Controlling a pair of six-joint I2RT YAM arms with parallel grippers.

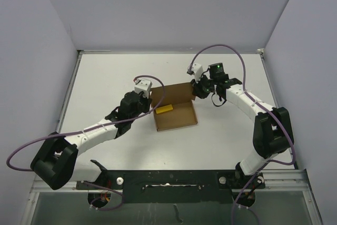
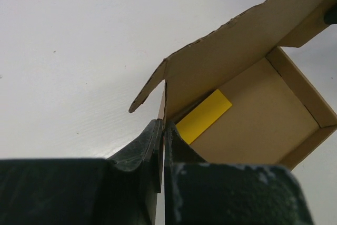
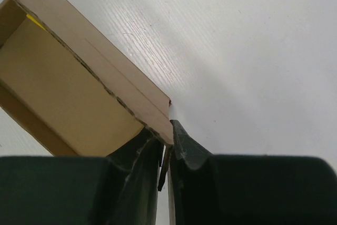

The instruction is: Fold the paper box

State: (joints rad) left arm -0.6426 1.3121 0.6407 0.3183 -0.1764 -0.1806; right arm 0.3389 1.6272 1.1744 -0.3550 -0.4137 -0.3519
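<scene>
Paper box [image 1: 176,117] lies open, left claw [image 2: 163,130] and right claw [image 3: 167,133] each pinching its cardboard

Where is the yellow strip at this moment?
Top view: the yellow strip lies inside the paper box, by its left wall, just beside the left gripper pinching that wall.

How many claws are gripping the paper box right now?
2. The left claw pinches the paper box at its far-left corner; the right claw pinches its far-right corner.
</scene>
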